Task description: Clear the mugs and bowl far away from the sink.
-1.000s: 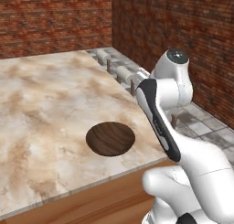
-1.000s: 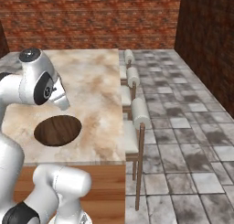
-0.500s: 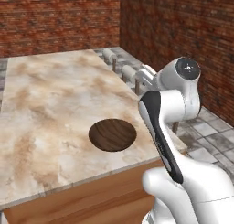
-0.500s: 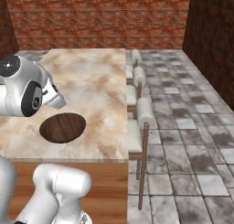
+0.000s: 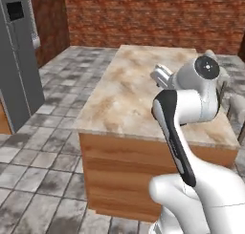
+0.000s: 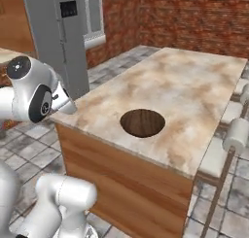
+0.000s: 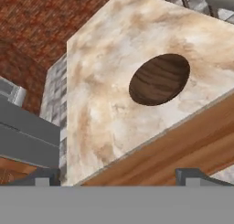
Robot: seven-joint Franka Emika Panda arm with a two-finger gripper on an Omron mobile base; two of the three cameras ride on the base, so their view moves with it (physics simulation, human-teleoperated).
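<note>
I am holding my jaws spread wide and empty, hovering off the tabletop's (image 6: 194,93) near edge. The bowl (image 6: 142,123) is lying alone on the marble, near that edge, presumably parked here because no sink is nearby.

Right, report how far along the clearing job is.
Done: the wide dark brown wooden bowl sits on the marble-topped island counter, and no sink appears near it. In hand: nothing; the end effector is open and empty, back from the island's near edge, the bowl ahead of it. Left: no mugs are in sight, so whether they are cleared can't be told.
</note>
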